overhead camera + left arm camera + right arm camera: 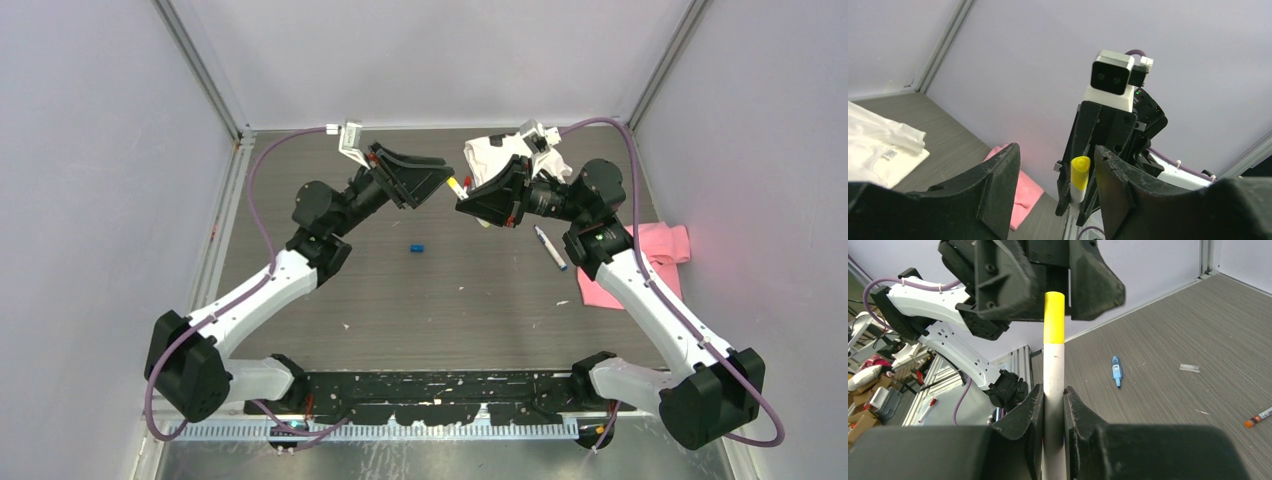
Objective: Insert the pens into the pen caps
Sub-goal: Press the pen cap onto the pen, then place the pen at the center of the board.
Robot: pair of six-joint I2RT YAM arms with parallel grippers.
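My right gripper [1054, 395] is shut on a white pen [1054, 375] held upright in mid-air. A yellow pen cap [1054, 317] sits on the pen's top end. My left gripper [1058, 167] faces it with its jaws apart and the yellow cap [1080, 172] between them, close to the right finger [1120, 190] and well clear of the left one. From above, both grippers meet over the far middle of the table around the yellow cap [453, 184]. A blue cap [417, 247] lies on the table below them. Another pen [550, 248] lies by the right arm.
A white cloth [495, 152] lies at the back behind the right gripper. A pink cloth [655, 250] lies at the right edge. An orange-tipped pen [1258, 417] and a small clear piece [1190, 368] lie on the grey table [440, 310]. Walls enclose three sides.
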